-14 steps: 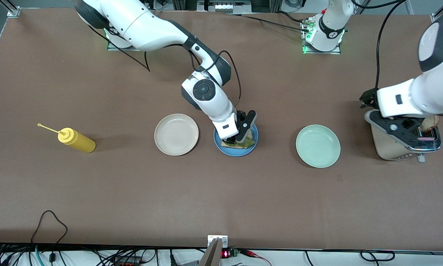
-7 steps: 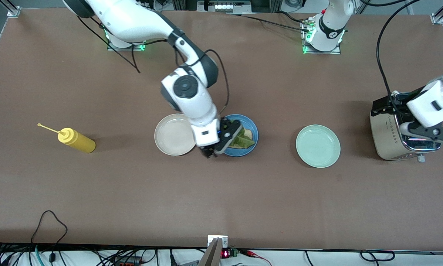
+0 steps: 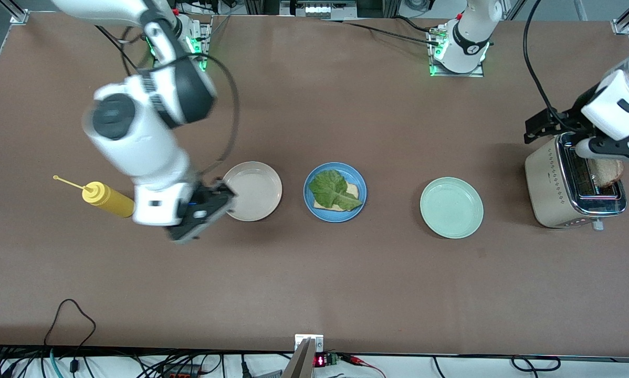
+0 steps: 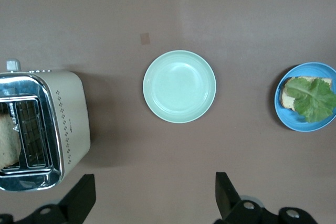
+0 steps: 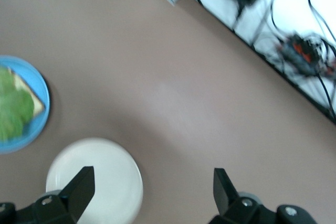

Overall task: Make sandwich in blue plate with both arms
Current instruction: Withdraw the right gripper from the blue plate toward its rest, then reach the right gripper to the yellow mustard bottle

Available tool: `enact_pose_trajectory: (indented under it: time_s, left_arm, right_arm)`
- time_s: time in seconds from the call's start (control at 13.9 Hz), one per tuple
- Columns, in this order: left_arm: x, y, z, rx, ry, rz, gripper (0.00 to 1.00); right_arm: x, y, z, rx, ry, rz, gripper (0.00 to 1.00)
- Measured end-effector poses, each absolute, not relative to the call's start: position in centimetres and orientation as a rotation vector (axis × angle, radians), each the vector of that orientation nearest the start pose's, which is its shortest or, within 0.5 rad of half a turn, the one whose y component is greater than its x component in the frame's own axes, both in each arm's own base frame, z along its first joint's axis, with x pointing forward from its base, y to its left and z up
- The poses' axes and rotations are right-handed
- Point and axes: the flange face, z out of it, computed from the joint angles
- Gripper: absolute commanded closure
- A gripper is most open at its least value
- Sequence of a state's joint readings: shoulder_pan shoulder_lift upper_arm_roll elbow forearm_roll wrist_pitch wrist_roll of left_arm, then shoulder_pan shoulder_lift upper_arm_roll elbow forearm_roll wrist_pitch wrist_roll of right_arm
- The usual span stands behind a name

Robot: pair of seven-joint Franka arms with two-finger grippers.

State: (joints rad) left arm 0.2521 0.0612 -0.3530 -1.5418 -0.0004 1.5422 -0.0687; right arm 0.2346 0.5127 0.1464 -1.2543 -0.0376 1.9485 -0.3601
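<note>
Green lettuce (image 3: 335,190) now sits on the bread (image 3: 349,197) in the blue plate (image 3: 310,199) mid-table; right gripper (image 3: 198,214) just let go and swung off, empty. Left gripper (image 3: 606,148) hovers open near the toaster (image 3: 553,186), so top slice next, I'd guess.

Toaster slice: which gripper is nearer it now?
Left. The left gripper hangs open near the toaster and its bread slice; the right gripper is open beside the cream plate.
</note>
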Motion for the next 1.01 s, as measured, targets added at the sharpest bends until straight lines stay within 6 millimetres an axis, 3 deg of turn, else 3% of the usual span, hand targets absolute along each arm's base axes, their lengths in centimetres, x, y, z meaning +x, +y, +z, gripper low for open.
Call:
enact_pose_trajectory:
  time_s: [0.22,0.43,0.58,0.79,1.01]
  left_arm:
    - [56.0,-5.6,60.6,-3.150,0.058,0.090,0.00]
    - [56.0,-5.6,60.4,-3.149,0.057,0.099,0.00]
    - [55.9,-5.5,60.3,-3.149,0.054,0.103,0.00]
    - [56.0,-5.2,60.3,-3.149,0.045,0.104,0.00]
    - [55.8,-5.0,60.4,-3.145,0.039,0.103,0.00]
  right_arm:
    - [68.5,16.4,51.8,-2.864,-1.099,-0.228,0.00]
    - [67.5,10.9,55.1,-2.772,-1.134,-0.258,0.00]
    - [66.8,6.6,56.3,-2.673,-1.177,-0.286,0.00]
    - [66.0,-2.5,55.4,-2.505,-1.212,-0.343,0.00]
    - [64.3,-12.0,51.5,-2.327,-1.232,-0.457,0.00]
